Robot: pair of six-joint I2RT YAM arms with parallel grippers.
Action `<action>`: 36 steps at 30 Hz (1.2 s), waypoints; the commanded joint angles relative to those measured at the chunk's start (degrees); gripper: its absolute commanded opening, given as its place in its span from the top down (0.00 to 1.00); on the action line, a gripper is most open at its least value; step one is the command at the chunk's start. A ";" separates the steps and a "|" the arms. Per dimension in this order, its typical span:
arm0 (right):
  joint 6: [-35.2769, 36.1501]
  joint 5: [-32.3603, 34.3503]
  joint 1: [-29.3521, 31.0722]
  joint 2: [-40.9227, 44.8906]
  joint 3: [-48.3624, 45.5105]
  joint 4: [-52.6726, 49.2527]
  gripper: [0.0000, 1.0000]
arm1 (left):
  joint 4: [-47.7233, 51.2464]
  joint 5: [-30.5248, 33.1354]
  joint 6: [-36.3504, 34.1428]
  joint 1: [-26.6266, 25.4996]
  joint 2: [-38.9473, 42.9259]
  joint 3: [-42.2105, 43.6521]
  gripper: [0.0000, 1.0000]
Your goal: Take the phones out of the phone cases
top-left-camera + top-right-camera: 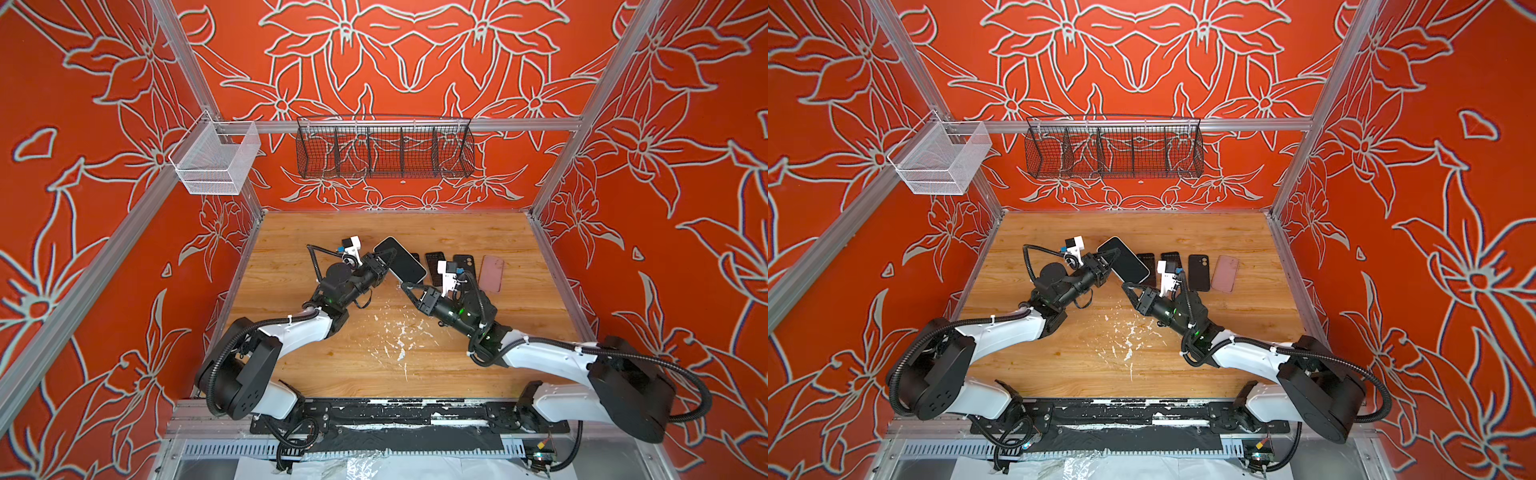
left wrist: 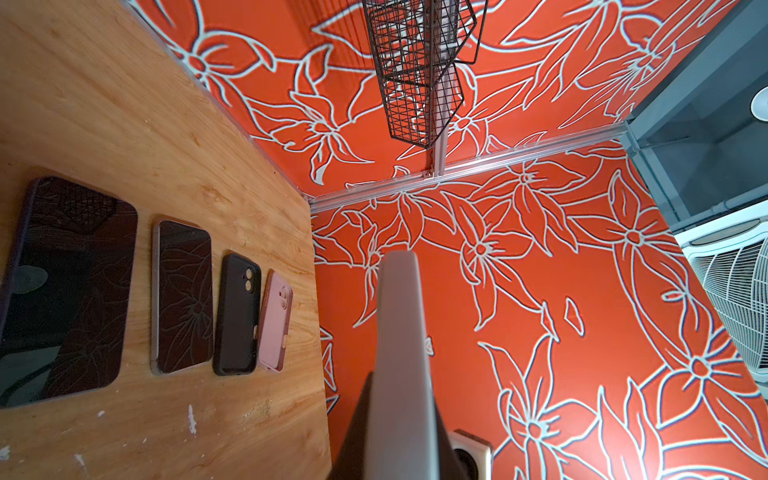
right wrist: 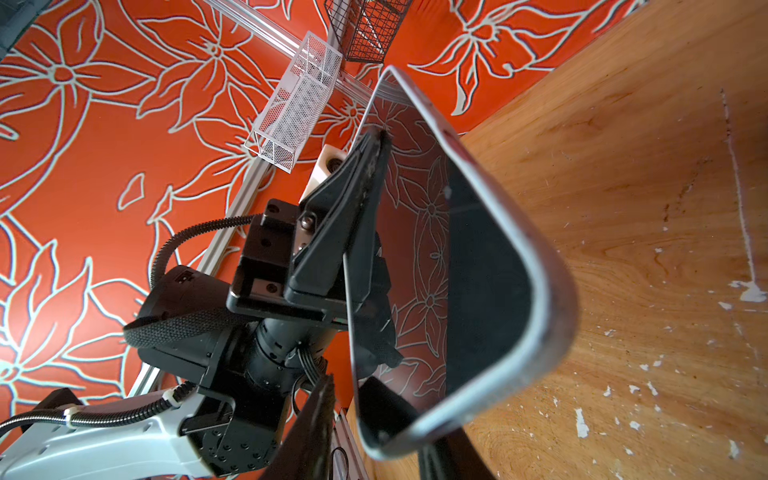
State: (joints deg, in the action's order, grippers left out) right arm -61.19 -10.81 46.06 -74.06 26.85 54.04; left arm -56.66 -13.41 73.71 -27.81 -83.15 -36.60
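Note:
A phone in a pale grey phone case is held tilted above the wooden table. My left gripper is shut on one long edge of it. In the left wrist view I see only the case's grey back edge-on, with a dark finger on each side. My right gripper is at the phone's near lower corner. In the right wrist view the dark screen and the case's grey rim fill the middle. The right gripper straddles the corner, with a narrow gap at one finger.
Flat on the table to the right lie two dark phones, a black case and a pink case. A black wire basket hangs on the back rail and a white mesh basket on the left side rail. White flecks mark the table's middle.

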 commanded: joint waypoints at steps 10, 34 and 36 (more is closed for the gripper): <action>-1.66 0.24 0.26 -1.66 -1.01 7.39 0.76 | -5.53 2.08 1.52 -0.31 0.04 0.31 1.00; 9.81 3.24 0.50 1.41 -1.12 -1.37 0.98 | -3.38 2.25 8.50 -0.31 2.19 -0.16 1.00; 12.47 3.60 0.52 1.89 -0.93 -3.12 0.98 | -2.68 2.38 8.85 -0.32 3.06 -0.38 1.00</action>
State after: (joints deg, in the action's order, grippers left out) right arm -56.21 -9.63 46.35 -73.23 26.17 56.16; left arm -58.17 -11.68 81.82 -28.01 -82.96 -35.90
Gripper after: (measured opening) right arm 0.146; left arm 0.102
